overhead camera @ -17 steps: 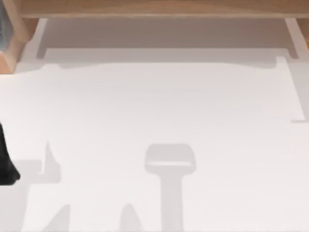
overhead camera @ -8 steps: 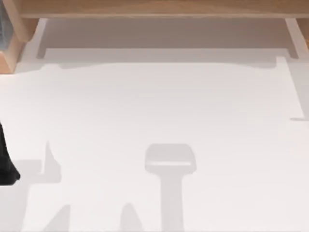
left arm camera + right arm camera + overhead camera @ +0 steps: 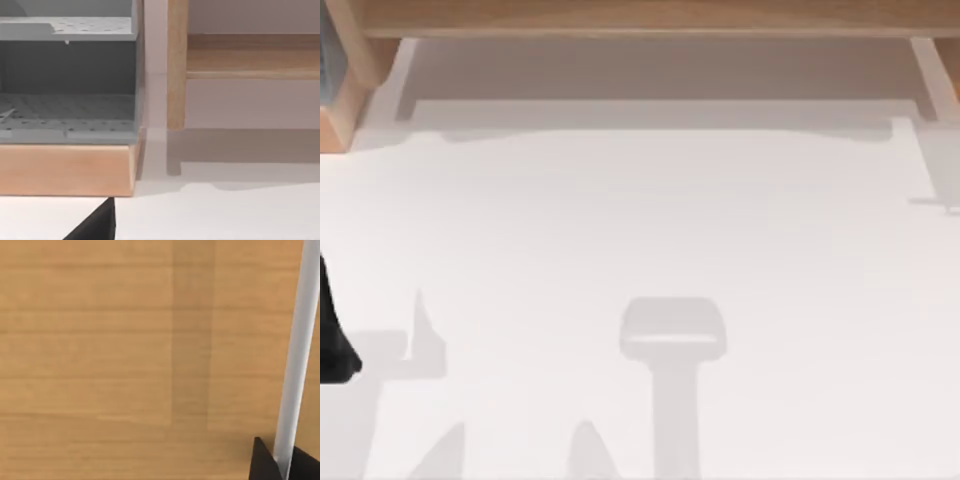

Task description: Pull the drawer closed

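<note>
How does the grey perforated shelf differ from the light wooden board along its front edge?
The grey perforated shelf is dull grey and dotted with small holes; the light wooden board is tan and unpierced. The shelf lies flat; the board stands on edge as a front face. Both end at the same corner.

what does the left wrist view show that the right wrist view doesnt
Left wrist view alone: a grey perforated shelf unit on a wooden base, a wooden leg with a rail running off it, and the white table.

Right wrist view alone: a close wooden panel and a pale bar running between the right gripper fingers.

Both share light wood and a dark bit of their own gripper at the edge; the left gripper touches nothing.
</note>
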Controlling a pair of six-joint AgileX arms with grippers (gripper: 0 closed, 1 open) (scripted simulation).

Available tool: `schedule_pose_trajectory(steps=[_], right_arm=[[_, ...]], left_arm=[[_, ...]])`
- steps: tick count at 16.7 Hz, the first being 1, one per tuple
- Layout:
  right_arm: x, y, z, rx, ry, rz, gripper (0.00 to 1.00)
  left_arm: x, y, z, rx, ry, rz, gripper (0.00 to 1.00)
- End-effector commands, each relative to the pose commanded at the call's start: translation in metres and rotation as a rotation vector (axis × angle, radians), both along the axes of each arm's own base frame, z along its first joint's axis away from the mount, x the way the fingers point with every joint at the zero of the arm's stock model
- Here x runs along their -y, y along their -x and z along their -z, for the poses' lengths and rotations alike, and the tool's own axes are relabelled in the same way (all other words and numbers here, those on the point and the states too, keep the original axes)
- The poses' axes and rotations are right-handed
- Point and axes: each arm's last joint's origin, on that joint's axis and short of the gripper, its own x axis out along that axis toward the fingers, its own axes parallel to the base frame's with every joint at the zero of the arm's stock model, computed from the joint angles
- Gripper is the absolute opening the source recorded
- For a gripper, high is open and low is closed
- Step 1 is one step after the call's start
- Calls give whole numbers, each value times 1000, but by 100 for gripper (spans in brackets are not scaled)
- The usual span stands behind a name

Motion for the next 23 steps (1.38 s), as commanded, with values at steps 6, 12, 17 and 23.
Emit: schedule_pose_trajectory(steps=[6, 12, 17, 23], right_arm=[[2, -8, 2, -9, -5, 5, 0], [3, -58, 1, -3, -3, 5, 0], [3, -60, 0, -4, -6, 8, 0], [5, -94, 0, 0, -7, 6, 0]], left_arm=[[0, 0, 0, 0, 0, 0, 100], [0, 0, 0, 0, 0, 0, 100], [0, 0, 0, 0, 0, 0, 100], [0, 0, 0, 0, 0, 0, 100]])
